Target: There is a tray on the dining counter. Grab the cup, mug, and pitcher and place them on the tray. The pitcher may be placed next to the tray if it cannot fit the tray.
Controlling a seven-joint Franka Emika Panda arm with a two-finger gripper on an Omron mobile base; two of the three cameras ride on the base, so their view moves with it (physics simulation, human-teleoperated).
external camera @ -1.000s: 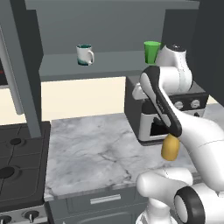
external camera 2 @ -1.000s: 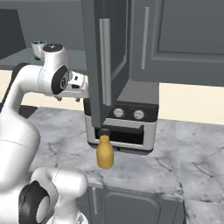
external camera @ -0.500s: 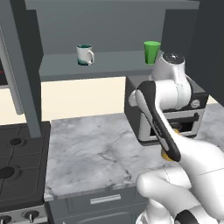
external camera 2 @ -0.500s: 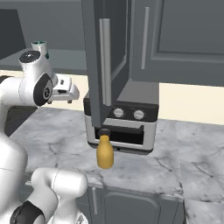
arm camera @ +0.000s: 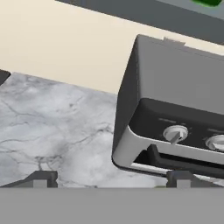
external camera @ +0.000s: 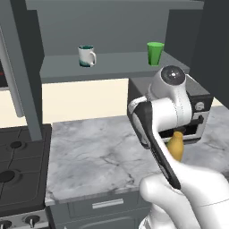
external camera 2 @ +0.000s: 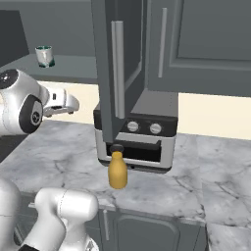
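The mustard-yellow pitcher [external camera 2: 117, 169] stands upright on the marble worktop, just in front of the toaster oven; in the left base view my arm half hides the pitcher [external camera: 175, 147]. On the grey shelf above sit the white mug [external camera: 87, 56] [external camera 2: 44, 56] and the green cup [external camera: 155, 53], whose edge shows as a green patch [arm camera: 208, 2]. My gripper [arm camera: 111, 179] [external camera 2: 68, 104] is open and empty, hovering over the worktop to the left of the oven and well apart from the pitcher. The tray and the dining counter are out of view.
A dark toaster oven [external camera 2: 137, 135] [arm camera: 175, 109] with two knobs stands on the worktop [external camera: 98, 156] under tall grey cabinets [external camera 2: 122, 59]. A black stove [external camera: 18, 165] adjoins the worktop's left end. Bare marble lies left of the oven.
The arm has swung left and back from the oven, and the jaws have opened a little wider. The pitcher, mug and cup stand where they were.
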